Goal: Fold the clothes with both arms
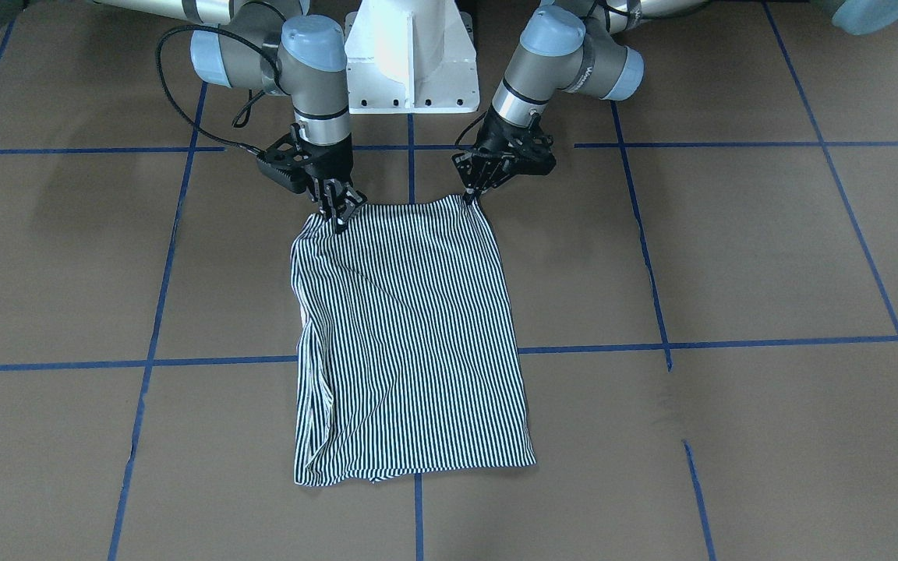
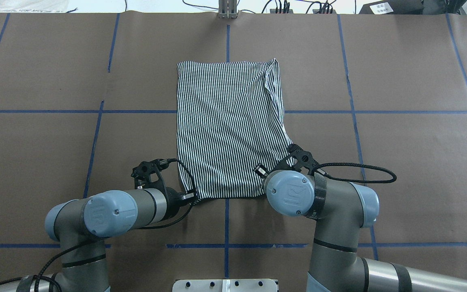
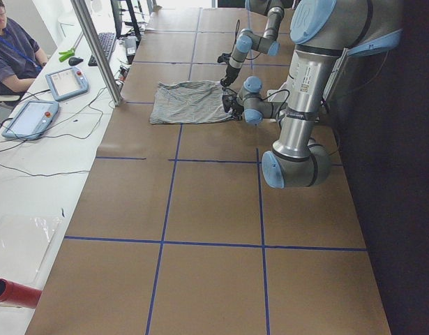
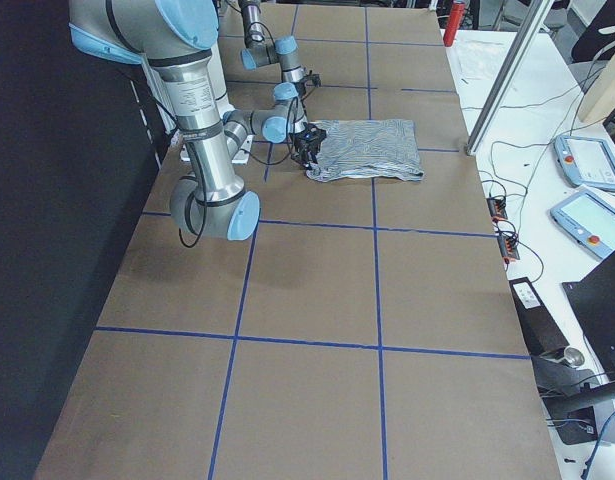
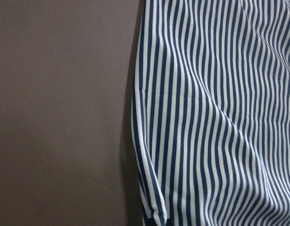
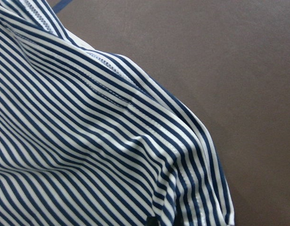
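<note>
- Brown paper worktop (image 2: pixel 35 162), marked into a grid with blue tape (image 2: pixel 55 110); white pedestal (image 1: pixel 410 54) at the robot's edge.
- Left fingers (image 1: pixel 468 195): down on the shirt's near left corner, drawn narrow to a point and seemingly pinched on the cloth. In the wrist view, stripes running down to a small raised tip at the bottom edge.
- Shirt (image 2: pixel 225 121): mid-worktop between the arms, laid out as a long rectangle stretching away from the robot and crossing a tape line. Sleeves and collar out of sight. Mostly flat, lightly rippled, with doubled layers and a pale seam along the right long edge.
- Right fingers (image 1: pixel 340 214): on the near right corner, still partly open and closing on the cloth. Bunched hump of stripes in the wrist view; mostly hidden under the wrist from overhead.
- Handling, by judgement: light, thin, limp knit with no stiffness of its own. Likely to sag between two holds, to drag on the paper, and to let its stacked layers slip apart.
- Best held at the two near corners, through every layer, with both sides kept level and gently taut.
- Likely next call: near edge carried over towards the far edge, halving the length.
- Risk: a shallow pinch taking only the top layer on the thicker right edge and spoiling the fold.
</note>
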Action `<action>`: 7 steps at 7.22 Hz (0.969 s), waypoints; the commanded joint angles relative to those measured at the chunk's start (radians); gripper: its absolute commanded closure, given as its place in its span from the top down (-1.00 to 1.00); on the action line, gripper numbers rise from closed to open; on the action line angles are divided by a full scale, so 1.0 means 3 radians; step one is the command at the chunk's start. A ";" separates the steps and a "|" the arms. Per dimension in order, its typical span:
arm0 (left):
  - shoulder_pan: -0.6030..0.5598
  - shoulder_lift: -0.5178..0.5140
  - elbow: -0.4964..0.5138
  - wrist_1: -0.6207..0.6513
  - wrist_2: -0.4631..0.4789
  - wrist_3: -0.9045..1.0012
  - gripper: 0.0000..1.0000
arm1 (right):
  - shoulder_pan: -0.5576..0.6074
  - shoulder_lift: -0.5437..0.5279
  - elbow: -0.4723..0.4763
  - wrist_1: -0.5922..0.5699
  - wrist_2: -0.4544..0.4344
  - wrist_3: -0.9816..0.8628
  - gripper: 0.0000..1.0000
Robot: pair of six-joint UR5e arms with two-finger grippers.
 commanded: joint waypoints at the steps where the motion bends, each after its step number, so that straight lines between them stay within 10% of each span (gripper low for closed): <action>1: 0.0002 0.0000 0.0000 0.0000 0.0000 0.0000 -1.00 | 0.0001 0.0003 0.0011 0.0001 -0.0002 0.0007 -1.00; 4: -0.0013 0.0005 -0.0218 0.0051 -0.0041 0.0015 -1.00 | 0.0022 -0.0002 0.0234 -0.0034 0.0003 0.0002 -1.00; 7: -0.0008 0.0000 -0.1325 0.1197 -0.0275 0.0015 -1.00 | -0.0095 -0.0017 0.1403 -0.1110 0.0024 0.0093 -1.00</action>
